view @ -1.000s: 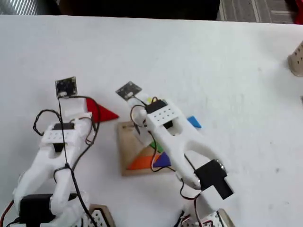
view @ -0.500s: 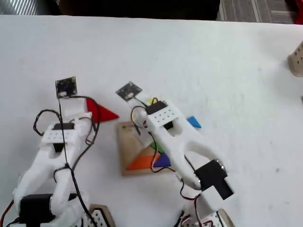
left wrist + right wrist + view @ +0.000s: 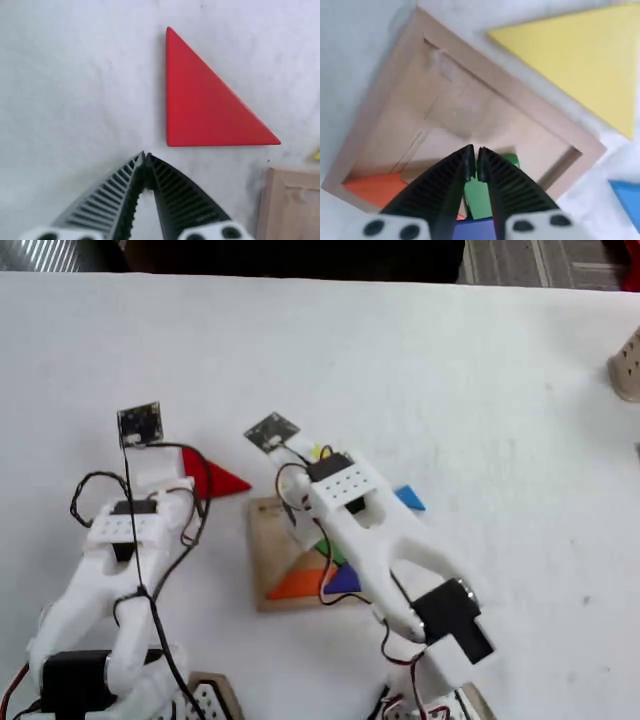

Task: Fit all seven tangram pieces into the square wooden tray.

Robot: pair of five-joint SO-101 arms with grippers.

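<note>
Right under the tips of the right claw lies the green piece, down in the wooden tray, with the orange piece close beside it. I think the job now is to push green snug against its neighbours. To do that well, the claw should go slow and keep its tips low on the piece's edge. It should slide green flat along the tray floor and not press down hard (a hard poke could tip it or bump orange loose). The tray floor ahead of the tips is bare wood, and the big pieces will need that room. This claw's two fingers are pressed together, with nothing between them that I can see.

Past the tray's far wall, ahead of this claw, the yellow triangle sits outside the tray. A blue piece lies outside too, off to one side.

The left claw is closed as well and holds nothing, down near the table. The red triangle lies flat just ahead of its tips, a bit toward the tray side, near but not touching. For red, I think this claw must open wide first.
</note>
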